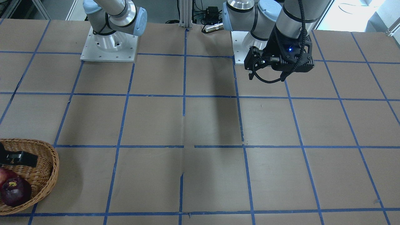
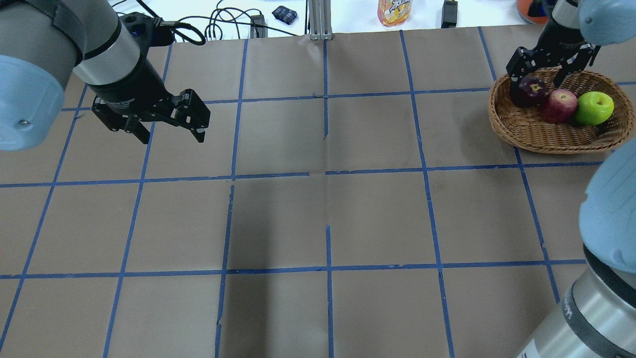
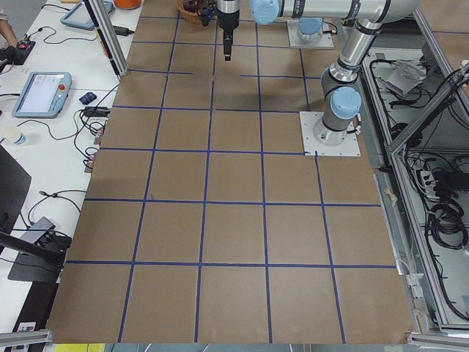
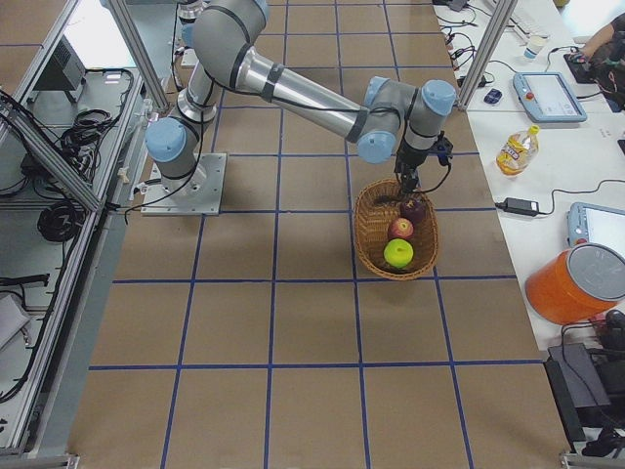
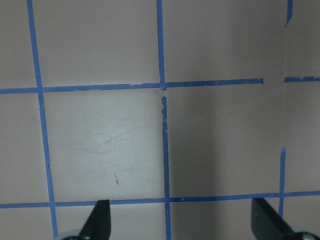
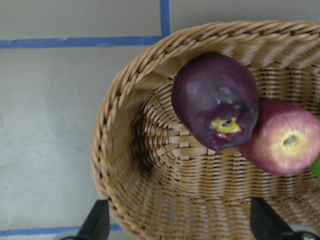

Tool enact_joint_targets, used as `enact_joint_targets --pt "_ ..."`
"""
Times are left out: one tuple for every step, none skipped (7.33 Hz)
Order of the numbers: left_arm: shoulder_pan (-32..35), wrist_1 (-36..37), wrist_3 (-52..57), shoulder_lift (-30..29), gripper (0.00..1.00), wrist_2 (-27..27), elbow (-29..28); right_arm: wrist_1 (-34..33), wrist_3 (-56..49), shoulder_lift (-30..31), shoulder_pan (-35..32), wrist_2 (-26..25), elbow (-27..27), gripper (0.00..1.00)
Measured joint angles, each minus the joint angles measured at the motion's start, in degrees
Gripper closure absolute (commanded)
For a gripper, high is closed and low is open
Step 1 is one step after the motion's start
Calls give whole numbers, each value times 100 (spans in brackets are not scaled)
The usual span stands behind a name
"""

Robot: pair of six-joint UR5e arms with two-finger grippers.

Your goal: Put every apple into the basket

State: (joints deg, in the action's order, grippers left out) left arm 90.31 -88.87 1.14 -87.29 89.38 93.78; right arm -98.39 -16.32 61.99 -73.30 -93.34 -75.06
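Note:
The wicker basket (image 2: 546, 145) sits at the far right of the table and holds all three apples in a row: the maroon apple (image 2: 529, 89), the red apple (image 2: 560, 105) and the yellow-green apple (image 2: 594, 108). My right gripper (image 2: 539, 75) hangs open and empty just above the basket's end by the maroon apple. The right wrist view shows the basket's rim (image 6: 115, 105), the maroon apple (image 6: 215, 100) and the red apple (image 6: 282, 142) below the spread fingertips (image 6: 97, 222). My left gripper (image 2: 171, 134) is open and empty above bare table at the far left.
The table is brown paper with a blue tape grid (image 2: 325, 174). An orange bottle (image 2: 394, 10) and cables lie beyond the far edge. The basket (image 1: 54, 165) lies near the table's end on my right. The arm bases (image 1: 109, 47) stand at the robot's side.

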Motion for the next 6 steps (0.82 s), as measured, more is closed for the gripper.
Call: enact_joint_targets --pt "-2 1 0 -6 0 -7 0 457 286 342 -296 238 -17 0" --pt "-3 3 0 -15 0 -13 0 713 822 609 -699 409 -51 0" --pt "-4 11 0 -27 0 -16 0 838 1364 812 -1163 492 -111 0" --pt "-5 27 -2 -43 0 -19 -4 966 1716 991 -1507 596 -180 0" --pt "-4 43 -12 -62 0 -23 -11 1192 1880 1173 -1680 743 -231 0" --pt "0 52 -25 -80 0 -25 -20 1473 1941 1353 -1724 817 -263 0"
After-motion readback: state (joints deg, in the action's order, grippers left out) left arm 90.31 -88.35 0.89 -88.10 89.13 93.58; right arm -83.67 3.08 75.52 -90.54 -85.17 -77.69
